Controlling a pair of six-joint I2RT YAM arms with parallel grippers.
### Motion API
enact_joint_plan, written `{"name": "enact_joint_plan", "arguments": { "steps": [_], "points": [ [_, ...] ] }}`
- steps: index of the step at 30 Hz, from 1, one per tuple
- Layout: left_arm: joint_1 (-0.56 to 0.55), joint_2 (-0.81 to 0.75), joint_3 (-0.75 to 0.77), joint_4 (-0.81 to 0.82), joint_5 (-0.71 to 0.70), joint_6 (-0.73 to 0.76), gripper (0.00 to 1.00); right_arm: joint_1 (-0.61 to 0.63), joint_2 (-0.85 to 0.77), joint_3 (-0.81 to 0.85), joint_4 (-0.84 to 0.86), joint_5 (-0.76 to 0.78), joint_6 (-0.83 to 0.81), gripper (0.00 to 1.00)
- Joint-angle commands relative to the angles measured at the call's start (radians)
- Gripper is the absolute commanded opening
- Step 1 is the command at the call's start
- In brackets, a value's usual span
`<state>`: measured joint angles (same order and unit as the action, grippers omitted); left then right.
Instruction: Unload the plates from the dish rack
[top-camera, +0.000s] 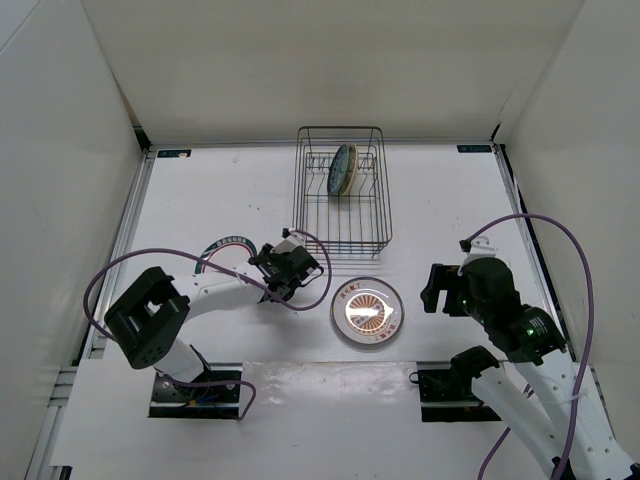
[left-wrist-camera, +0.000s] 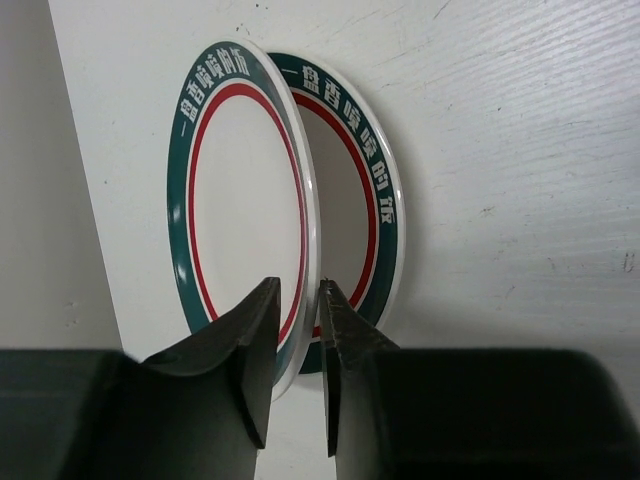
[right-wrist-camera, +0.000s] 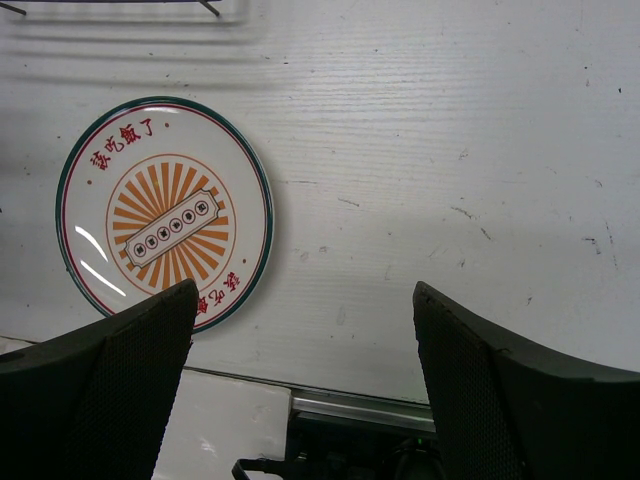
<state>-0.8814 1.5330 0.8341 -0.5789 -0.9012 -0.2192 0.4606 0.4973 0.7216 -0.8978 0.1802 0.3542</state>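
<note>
Green-rimmed plate (left-wrist-camera: 240, 200) tilts left of the dish rack (top-camera: 340, 205), far rim on the bench (top-camera: 450, 200), near rim between the left gripper's opening jaws. Sunburst plate (top-camera: 367, 311) lies flat before the rack; right gripper (right-wrist-camera: 305, 295) released.

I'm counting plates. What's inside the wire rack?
Two plates stand on edge in the dish rack, in its far half. Elsewhere only bare wires show, with the white table beneath. The plates are seen nearly edge-on, so their patterns cannot be made out.
</note>
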Motion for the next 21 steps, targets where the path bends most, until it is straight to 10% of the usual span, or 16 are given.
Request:
{"name": "enact_joint_plan", "arguments": {
  "steps": [1, 15, 21],
  "points": [
    [-0.007, -0.005, 0.030, 0.004, -0.027, -0.009, 0.34, 0.007, 0.000, -0.002, 0.028, -0.001, -0.018, 0.89],
    [-0.005, -0.013, 0.074, -0.105, 0.071, -0.059, 0.96, 0.006, 0.001, -0.004, 0.028, -0.004, -0.018, 0.89],
    [0.022, -0.079, 0.103, -0.131, 0.206, -0.069, 0.99, 0.009, 0.001, -0.004, 0.031, -0.007, -0.021, 0.89]
  ]
}}
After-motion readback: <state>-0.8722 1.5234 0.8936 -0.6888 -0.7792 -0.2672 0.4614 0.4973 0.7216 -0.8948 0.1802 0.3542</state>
